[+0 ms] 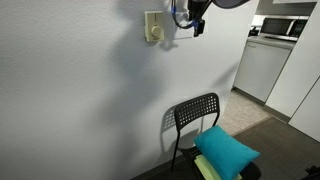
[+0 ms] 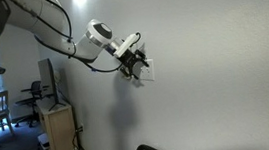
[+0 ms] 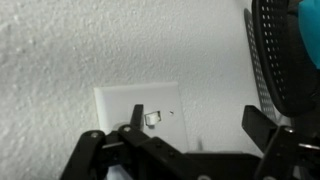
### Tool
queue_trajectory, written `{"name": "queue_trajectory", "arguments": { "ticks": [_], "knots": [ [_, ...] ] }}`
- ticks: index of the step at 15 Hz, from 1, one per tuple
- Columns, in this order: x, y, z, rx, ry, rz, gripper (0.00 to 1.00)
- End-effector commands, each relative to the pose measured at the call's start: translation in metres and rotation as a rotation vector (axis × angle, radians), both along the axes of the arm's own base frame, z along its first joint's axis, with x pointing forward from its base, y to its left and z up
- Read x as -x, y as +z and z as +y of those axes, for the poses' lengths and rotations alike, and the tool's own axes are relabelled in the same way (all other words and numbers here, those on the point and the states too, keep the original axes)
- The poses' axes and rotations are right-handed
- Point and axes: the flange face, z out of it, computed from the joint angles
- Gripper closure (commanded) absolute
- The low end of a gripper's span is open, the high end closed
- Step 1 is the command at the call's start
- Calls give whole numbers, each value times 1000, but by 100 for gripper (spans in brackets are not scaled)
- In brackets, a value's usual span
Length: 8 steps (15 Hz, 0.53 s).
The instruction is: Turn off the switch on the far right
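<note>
In the wrist view a white, roughly square wall plate (image 3: 125, 102) sits on the textured white wall, with a small white toggle switch (image 3: 153, 119) in it. My gripper (image 3: 198, 126) is open. Its left finger lies just beside the toggle, and its right finger hangs over bare wall well to the right of the plate. In both exterior views the gripper (image 1: 193, 22) (image 2: 135, 63) is up at the wall. The plate (image 2: 150, 74) shows partly under the fingers in one exterior view. A cream plate with a round knob (image 1: 153, 28) is beside the gripper.
A black chair with a perforated back and a teal cushion (image 1: 226, 150) stands below the switches against the wall; it also shows in the wrist view (image 3: 268, 60). A kitchen counter with a microwave (image 1: 283, 28) is further along. A cabinet (image 2: 58, 128) stands by the wall.
</note>
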Motion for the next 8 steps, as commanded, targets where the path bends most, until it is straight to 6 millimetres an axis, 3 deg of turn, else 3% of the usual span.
{"name": "queue_trajectory", "arguments": {
  "ticks": [1,8],
  "knots": [
    [-16,8,-10,0,-12,11,0],
    [-17,-11,-15,-223,-19,155,0]
  ]
}}
